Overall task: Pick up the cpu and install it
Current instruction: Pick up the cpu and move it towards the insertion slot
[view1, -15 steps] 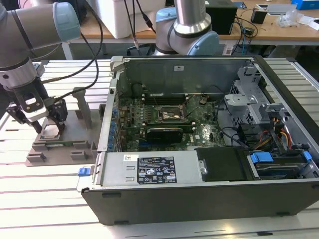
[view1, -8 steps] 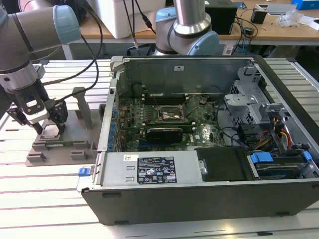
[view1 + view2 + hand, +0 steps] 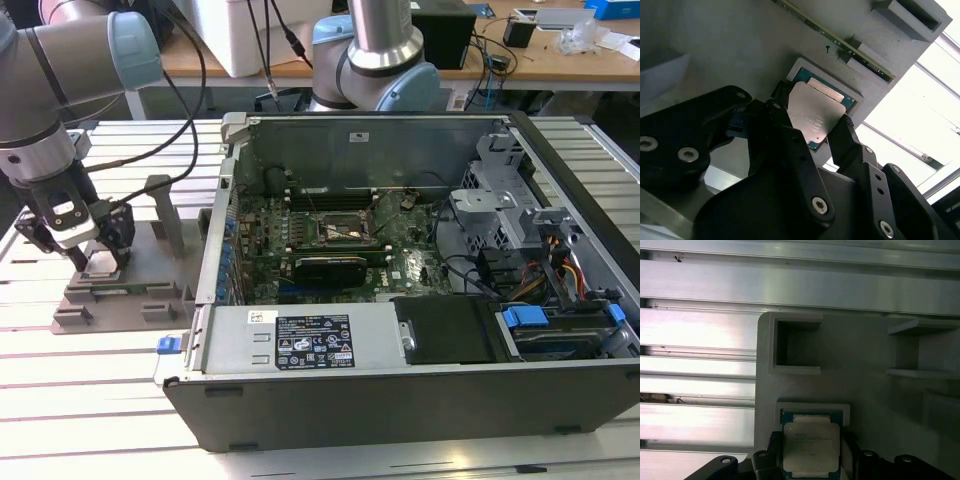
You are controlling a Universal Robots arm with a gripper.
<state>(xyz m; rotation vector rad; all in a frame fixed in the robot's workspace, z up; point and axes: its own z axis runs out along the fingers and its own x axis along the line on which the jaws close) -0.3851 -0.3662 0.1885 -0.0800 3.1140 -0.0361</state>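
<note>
Squareness of grip matters most here, I judge: the gripper [image 3: 810, 122] has its fingers [image 3: 842, 132] closing on the cpu [image 3: 816, 111] at two opposite edges, and even pressure should keep the chip level. The cpu sits in its shallow pocket on the grey tray [image 3: 870, 350]. The neighbouring recess [image 3: 795, 347] holds nothing, and the open computer case [image 3: 400, 385] stands just beside the tray.

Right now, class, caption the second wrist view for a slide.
Hand poised around the cpu in the grey tray's recess.

At the exterior view's left the arm [image 3: 50, 70] hung wrist-down, the hand [image 3: 97, 262] low, its two dark fingers [image 3: 846, 142] closing on opposite edges of the cpu [image 3: 815, 112].
</note>
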